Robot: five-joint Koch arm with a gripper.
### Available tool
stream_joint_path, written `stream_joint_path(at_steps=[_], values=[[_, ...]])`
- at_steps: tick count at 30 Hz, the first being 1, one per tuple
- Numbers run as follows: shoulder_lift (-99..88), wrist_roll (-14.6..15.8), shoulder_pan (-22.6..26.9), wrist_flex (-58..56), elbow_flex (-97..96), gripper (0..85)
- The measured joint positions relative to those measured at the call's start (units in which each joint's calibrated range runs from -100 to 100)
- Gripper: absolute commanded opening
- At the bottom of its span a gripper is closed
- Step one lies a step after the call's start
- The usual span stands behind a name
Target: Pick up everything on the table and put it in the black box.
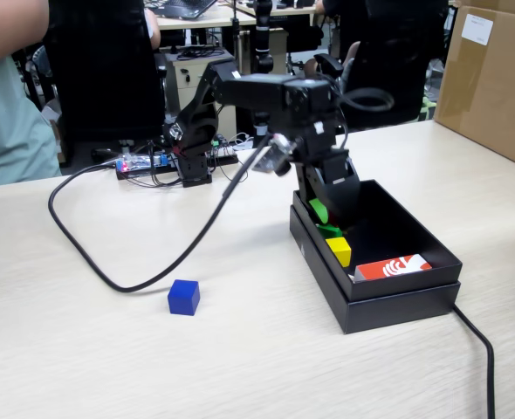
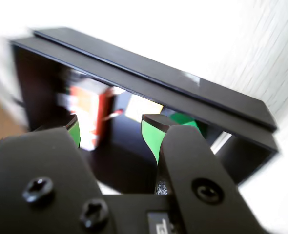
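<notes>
The black box [image 1: 397,301] stands right of centre on the table [image 1: 83,349]. My gripper [image 1: 327,205] hangs open and empty over the box's far end, its green-lined jaws apart in the wrist view [image 2: 112,134]. A green cube [image 1: 330,230] lies in the box just below the gripper, and a yellow cube [image 1: 339,250] lies beside it. Both also show in the wrist view, the green [image 2: 185,119] and the yellow [image 2: 143,107], against the box wall [image 2: 158,83]. A blue cube [image 1: 183,297] sits on the table left of the box. I cannot make out the red cube.
An orange-and-white card [image 1: 393,266] lies in the box's near end. A black cable [image 1: 109,271] loops over the table beside the blue cube; another cable [image 1: 476,349] runs off at the front right. A brown carton [image 1: 493,78] stands at the far right. A person [image 1: 9,105] is at the left.
</notes>
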Motion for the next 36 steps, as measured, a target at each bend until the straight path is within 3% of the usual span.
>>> stream_joint_path(at_steps=[3, 7, 17, 36], values=[[-10.36, -0.15, -2.05, -0.08, -4.66, 39.4], [-18.90, -1.27, -5.96, -0.08, -9.40, 39.5], [-13.85, -3.76, -16.21, -0.15, -12.96, 47.1], [16.57, -3.76, -18.22, -0.08, -4.93, 47.9]])
